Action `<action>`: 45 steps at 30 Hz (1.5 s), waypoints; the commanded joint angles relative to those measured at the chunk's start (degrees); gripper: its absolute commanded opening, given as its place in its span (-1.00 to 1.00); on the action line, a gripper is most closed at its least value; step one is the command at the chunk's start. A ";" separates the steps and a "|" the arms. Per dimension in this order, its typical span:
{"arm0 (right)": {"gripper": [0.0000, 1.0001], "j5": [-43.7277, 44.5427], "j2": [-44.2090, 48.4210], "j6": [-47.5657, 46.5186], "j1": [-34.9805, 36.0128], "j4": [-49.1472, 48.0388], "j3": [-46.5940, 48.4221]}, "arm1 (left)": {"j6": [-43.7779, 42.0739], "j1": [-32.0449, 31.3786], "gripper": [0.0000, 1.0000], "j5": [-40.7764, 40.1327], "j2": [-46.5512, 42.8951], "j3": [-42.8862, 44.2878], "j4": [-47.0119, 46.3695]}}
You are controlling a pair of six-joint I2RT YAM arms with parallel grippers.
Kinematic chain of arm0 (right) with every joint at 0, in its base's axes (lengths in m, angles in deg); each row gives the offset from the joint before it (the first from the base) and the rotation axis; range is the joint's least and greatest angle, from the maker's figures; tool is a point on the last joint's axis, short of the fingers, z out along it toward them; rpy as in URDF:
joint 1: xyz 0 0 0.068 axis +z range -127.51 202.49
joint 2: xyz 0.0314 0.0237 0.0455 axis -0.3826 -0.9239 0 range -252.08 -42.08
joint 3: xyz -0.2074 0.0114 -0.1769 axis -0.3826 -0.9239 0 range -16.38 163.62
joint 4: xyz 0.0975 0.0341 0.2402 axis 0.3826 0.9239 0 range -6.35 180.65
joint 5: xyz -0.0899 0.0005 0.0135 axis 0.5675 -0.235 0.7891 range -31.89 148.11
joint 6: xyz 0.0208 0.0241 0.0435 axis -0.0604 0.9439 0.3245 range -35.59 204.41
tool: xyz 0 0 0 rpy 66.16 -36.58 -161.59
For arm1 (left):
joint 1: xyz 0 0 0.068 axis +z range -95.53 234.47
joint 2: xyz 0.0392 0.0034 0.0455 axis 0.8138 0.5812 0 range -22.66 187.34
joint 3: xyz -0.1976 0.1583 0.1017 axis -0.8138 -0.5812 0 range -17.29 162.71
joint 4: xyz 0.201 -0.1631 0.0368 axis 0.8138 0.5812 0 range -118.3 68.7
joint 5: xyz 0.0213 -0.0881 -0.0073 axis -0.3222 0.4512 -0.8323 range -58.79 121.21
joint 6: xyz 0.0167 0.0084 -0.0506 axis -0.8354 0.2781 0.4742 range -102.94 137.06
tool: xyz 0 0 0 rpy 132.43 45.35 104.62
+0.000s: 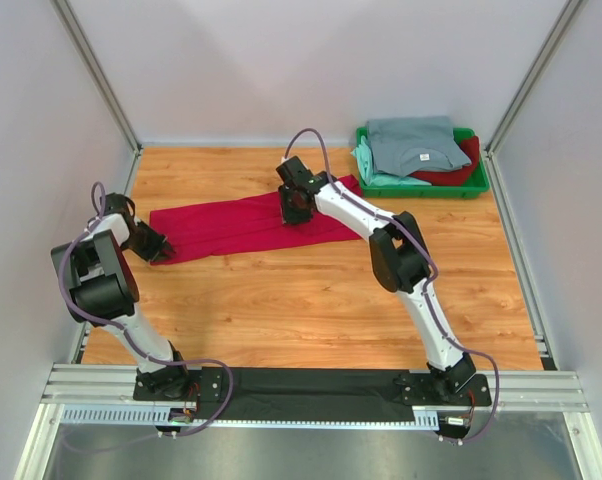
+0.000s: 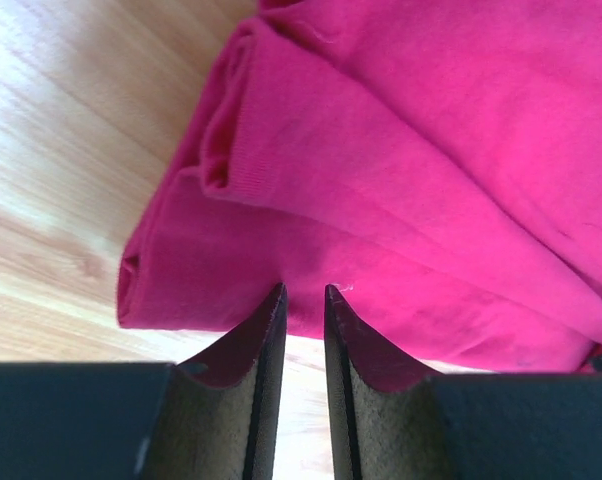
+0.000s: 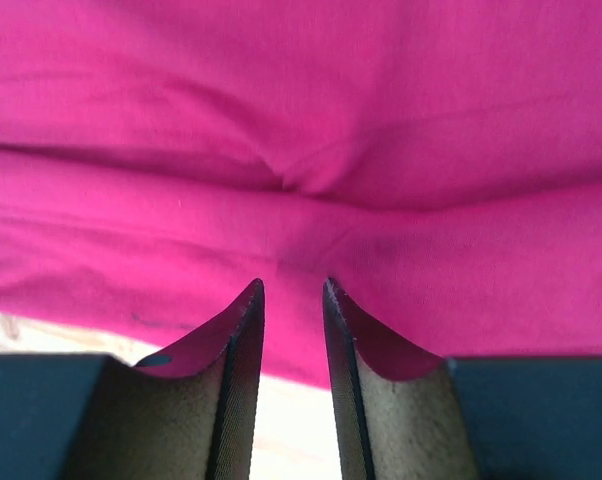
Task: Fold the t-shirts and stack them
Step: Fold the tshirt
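One crimson t-shirt (image 1: 226,226) lies on bench (image 1: 301,300) | left pincer (image 2: 303,292) at its left end | right pincer (image 3: 293,286) toward its right end | jaws narrow on both, perhaps nipping cloth; cannot tell

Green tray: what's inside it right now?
A grey-blue tee lies on top, over a mint-green tee and a darker red tee, both mostly covered. The floor of the tray is hidden.

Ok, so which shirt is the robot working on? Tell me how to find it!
Look at the wooden table, not at the green tray in its far right corner. On the far half of the wood lies a bright red t-shirt, stretched out in one long strip. It lies alone on the table, while its neighbours are piled in the tray, a grey t-shirt on top.
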 commanded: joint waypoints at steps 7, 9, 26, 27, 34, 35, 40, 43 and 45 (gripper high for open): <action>-0.42 2.39 -4.28 -1.57 0.24 -2.00 6.52 | -1.32 0.13 -0.45 -2.06 -0.42 0.05 1.67; -0.42 2.74 -4.98 -1.57 0.24 -2.61 6.78 | -1.41 0.13 -0.46 -2.15 -0.59 -0.30 1.58; -0.32 4.50 -5.08 -0.78 -1.52 -4.74 13.91 | -6.77 0.22 -0.50 -7.16 -4.63 -1.27 5.97; -0.31 3.72 -4.03 -0.60 -1.44 -4.11 12.95 | -6.94 0.22 -0.49 -6.20 -5.42 -1.35 5.89; -0.28 2.22 3.72 -0.51 0.93 -4.55 4.15 | -5.29 0.13 -0.43 -0.93 -11.05 -2.49 2.13; -0.29 2.04 3.37 -0.42 1.55 -4.20 4.49 | -4.93 0.05 -0.44 -0.31 -10.71 -2.41 1.50; -0.35 2.30 -0.58 0.98 3.84 -3.23 7.31 | -2.91 0.22 -0.50 3.29 -6.14 -0.65 -0.52; -0.35 3.09 -2.34 1.33 5.77 -3.50 8.62 | -2.82 -0.04 -0.50 4.53 -4.29 0.05 -1.41; -0.33 3.35 -3.39 1.51 7.09 -3.23 9.59 | -2.99 -0.13 -0.50 4.36 -2.98 0.32 -1.06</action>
